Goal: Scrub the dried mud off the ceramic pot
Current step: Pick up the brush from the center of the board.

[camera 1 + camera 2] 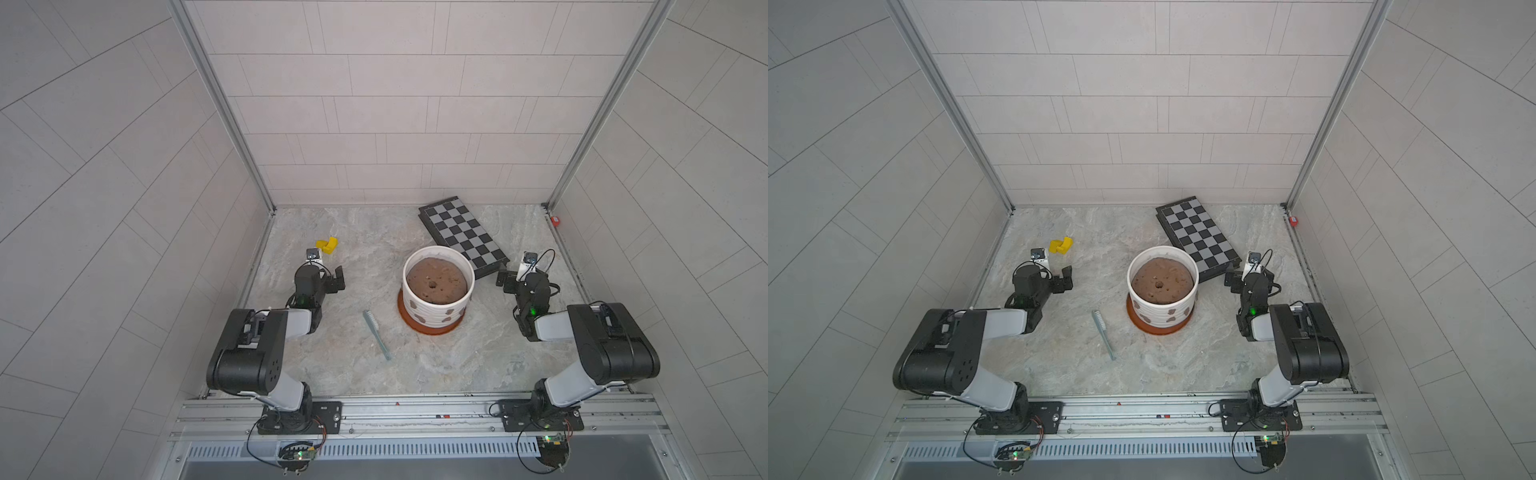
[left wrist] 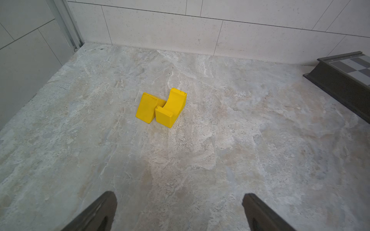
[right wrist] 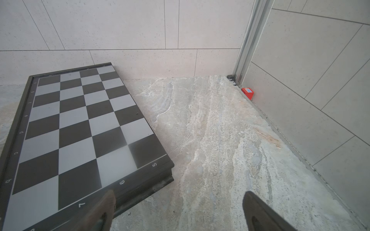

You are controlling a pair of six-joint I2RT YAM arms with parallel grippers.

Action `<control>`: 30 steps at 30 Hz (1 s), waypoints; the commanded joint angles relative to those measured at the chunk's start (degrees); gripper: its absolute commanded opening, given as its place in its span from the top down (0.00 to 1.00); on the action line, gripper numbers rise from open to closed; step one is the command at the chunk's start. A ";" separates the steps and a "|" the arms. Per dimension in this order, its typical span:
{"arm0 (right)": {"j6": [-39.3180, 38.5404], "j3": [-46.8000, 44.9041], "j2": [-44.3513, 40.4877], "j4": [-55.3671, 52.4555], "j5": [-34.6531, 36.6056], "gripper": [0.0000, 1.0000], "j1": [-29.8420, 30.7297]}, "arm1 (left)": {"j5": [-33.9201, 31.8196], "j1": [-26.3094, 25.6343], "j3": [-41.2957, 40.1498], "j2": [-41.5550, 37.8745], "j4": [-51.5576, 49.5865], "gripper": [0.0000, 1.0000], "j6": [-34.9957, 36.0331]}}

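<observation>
Midway between the arms stands the ceramic pot, dried mud on its near wall. Left hand and right hand gape empty; the left should grip the brush by its handle.

Pale tiled walls — marbled stone floor, even light.
</observation>
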 commanded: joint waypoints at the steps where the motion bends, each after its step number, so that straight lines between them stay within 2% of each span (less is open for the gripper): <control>1: 0.33 0.40 -0.02 1.10 0.42 0.00 0.11 | 0.82 0.15 -0.15 -0.27 0.94 0.00 -0.32; 14: 0.53 0.46 -0.06 1.01 0.25 0.00 0.10 | 0.93 0.15 -0.33 -0.54 1.25 0.00 -0.20; 16: 0.71 -0.37 -1.02 1.95 1.55 0.00 0.08 | -1.85 -0.40 -0.08 -3.35 -0.49 0.00 -0.58; 19: 1.47 -1.03 -6.61 -2.10 5.78 0.00 0.64 | -9.38 -1.07 5.81 -11.93 -19.58 0.00 -5.76; 22: 2.04 0.30 -16.66 -11.89 8.89 0.00 2.07 | -12.36 -1.67 10.04 -17.04 -31.83 0.00 -11.85; 24: 3.93 2.37 -23.04 -20.62 6.17 0.00 2.17 | -12.28 -3.25 12.24 -19.85 -38.95 0.00 -17.76; 28: 7.39 6.50 -34.14 -36.34 -1.23 0.00 3.16 | -17.00 -12.37 19.44 -22.07 -54.48 0.00 -24.16; 30: 7.95 8.06 -37.34 -42.12 -1.83 0.00 4.62 | -19.22 -15.69 24.23 -21.86 -62.79 0.00 -28.09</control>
